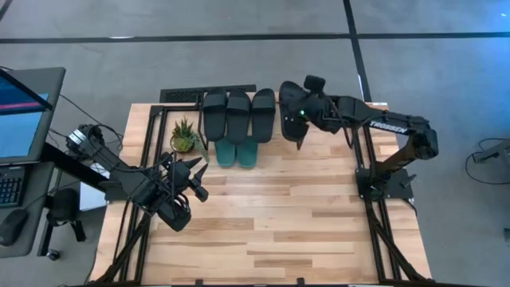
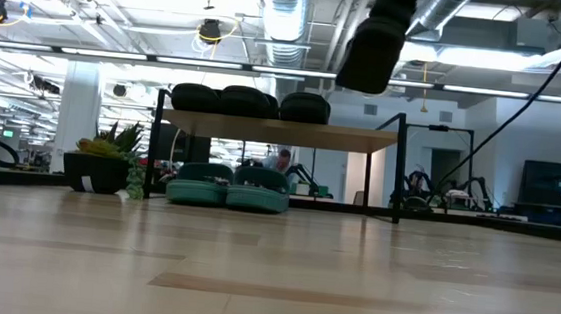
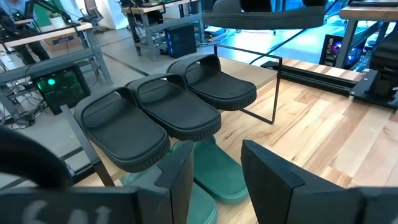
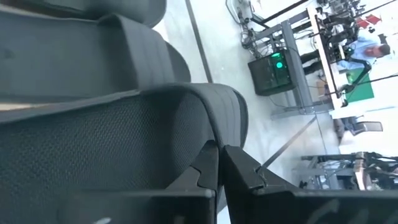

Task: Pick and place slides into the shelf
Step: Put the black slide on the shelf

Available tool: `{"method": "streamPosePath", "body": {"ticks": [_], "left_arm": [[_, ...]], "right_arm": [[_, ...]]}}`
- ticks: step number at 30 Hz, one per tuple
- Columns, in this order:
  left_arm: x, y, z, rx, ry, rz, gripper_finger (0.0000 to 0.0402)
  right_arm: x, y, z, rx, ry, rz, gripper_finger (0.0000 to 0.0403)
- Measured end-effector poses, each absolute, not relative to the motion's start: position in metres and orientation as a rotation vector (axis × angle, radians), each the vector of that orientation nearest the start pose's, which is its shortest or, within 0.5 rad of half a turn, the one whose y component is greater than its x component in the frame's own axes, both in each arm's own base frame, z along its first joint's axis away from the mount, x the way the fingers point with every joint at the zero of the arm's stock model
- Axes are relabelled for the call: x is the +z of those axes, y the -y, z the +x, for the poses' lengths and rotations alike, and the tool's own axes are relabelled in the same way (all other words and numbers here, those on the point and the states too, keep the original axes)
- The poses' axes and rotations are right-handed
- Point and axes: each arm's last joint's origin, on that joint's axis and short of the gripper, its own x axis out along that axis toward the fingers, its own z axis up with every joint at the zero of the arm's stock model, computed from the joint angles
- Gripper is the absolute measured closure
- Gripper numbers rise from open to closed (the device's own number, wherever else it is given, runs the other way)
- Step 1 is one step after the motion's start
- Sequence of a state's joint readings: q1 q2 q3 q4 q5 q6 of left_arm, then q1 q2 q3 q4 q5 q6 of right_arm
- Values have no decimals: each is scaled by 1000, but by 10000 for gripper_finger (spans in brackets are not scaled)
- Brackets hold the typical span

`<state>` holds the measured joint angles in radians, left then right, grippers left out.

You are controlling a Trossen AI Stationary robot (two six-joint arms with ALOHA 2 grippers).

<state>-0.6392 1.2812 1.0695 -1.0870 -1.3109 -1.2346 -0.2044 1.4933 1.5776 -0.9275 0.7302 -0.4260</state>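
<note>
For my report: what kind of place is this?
Probably a robotics lab or workshop: exposed ceiling pipes and ducts, other metal-framed workbenches with electronics, and more dark robot arms on a bench behind the shelf.

Shelf top crowded: three black slides; right end free. Plant blocks left side.

Grey concrete floor lies all round the butcher-block tabletop, crossed by dark lines, and a monitor glows on a stand at one side above a keyboard and mouse. Overhead run a silver air duct, exposed pipes and long strip lights, with a white column beyond. Farther back stand workbenches with metal legs, a box with a green light, and a small potted plant sits on the tabletop's far edge.
</note>
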Motion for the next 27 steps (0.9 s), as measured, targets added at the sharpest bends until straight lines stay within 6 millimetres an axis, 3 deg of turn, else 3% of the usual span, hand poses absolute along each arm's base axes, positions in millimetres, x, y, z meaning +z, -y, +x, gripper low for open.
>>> {"method": "streamPosePath", "body": {"ticks": [10, 20, 27], "left_arm": [[291, 107, 190, 854, -251, -44, 276], [291, 106, 190, 854, -255, -52, 276], [291, 106, 190, 857, -241, -65, 276]], "right_arm": [[381, 103, 285, -667, -1016, -549, 403], [347, 115, 317, -641, -1108, -587, 403], [344, 129, 312, -672, -1146, -570, 403]]}}
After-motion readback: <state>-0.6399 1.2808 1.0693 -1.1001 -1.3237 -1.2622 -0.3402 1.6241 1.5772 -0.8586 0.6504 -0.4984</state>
